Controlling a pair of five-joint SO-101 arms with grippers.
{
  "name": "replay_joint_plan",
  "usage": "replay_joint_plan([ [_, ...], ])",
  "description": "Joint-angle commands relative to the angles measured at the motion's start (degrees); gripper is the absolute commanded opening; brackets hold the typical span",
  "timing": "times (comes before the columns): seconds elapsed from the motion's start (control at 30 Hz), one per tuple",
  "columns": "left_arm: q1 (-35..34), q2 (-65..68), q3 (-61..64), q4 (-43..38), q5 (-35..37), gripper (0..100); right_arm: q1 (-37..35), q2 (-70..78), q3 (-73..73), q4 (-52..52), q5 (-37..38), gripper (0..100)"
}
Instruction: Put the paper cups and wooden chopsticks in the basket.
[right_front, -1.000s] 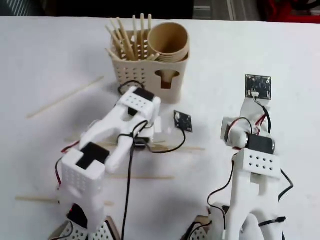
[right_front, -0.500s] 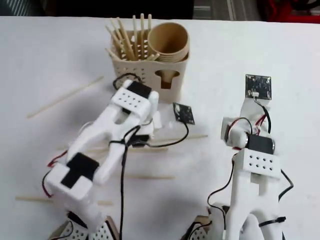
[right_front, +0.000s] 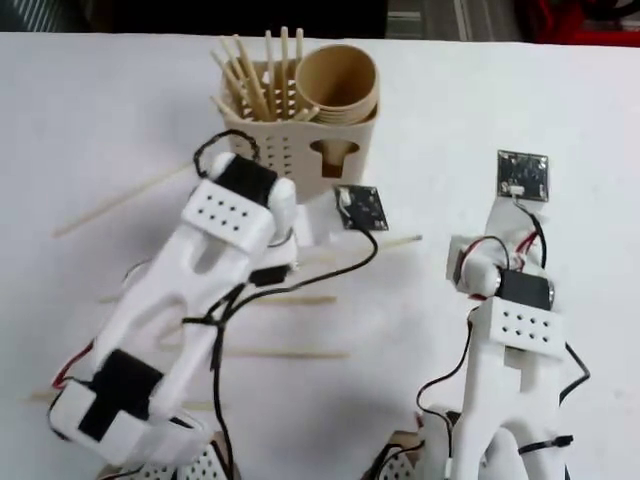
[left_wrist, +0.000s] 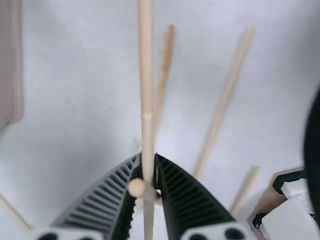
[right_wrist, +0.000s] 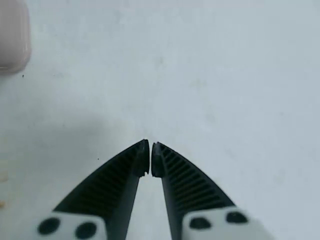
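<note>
Now, left gripper (left_wrist: 147, 161): pinched shut on two chopsticks (left_wrist: 145, 70), near their ends, just below the basket (right_front: 270, 150), likely for dropping in.
Right gripper (right_wrist: 150, 154): closed, empty, idle at lower right.
Cups (right_front: 337, 80): nested in the basket, top centre.
Loose sticks (right_front: 285, 353): lower centre, awaiting pickup.

The high camera is sitting above the arms' base end, looking down and forward across the table (right_front: 500, 90) toward the basket (right_front: 300, 150) at the far side, far enough off that it's catching both arms. The left wrist cam is riding right behind the left gripper (left_wrist: 147, 161), peering along it at the table from close up. The chopsticks (left_wrist: 145, 60) in its grip and the loose chopsticks (left_wrist: 225, 100) nearby are showing in the high view too. The right wrist cam is hanging behind the right gripper (right_wrist: 150, 150), staring at the table close in.
</note>
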Motion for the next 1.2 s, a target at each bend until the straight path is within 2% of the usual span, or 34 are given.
replay_joint_plan([
  [0.0, -2.68, -4.88, -0.88, 0.44, 0.62, 2, 0.84, -1.89, -0.35, -0.92, -0.35, 2.5],
  [0.23, -3.56, -13.41, -2.02, 0.44, 0.97, 2, 0.75, -1.89, -0.35, -0.92, -0.35, 2.5],
  [0.47, -3.56, -18.42, -13.01, 0.44, 9.32, 2, 0.48, -1.89, -0.35, -0.92, -0.35, 2.5],
  [0.67, -3.47, -18.42, -22.15, -3.25, 16.7, 2, 0.48, -1.89, -0.35, -0.92, -0.35, 2.5],
  [0.93, -3.47, -18.42, -27.69, -15.82, 24.0, 2, 0.4, -1.89, -0.35, -0.92, -0.35, 2.5],
  [1.17, -3.47, -18.33, -27.08, -35.16, 30.51, 2, 0.4, -1.8, 0.53, -2.51, -0.35, 2.5],
])
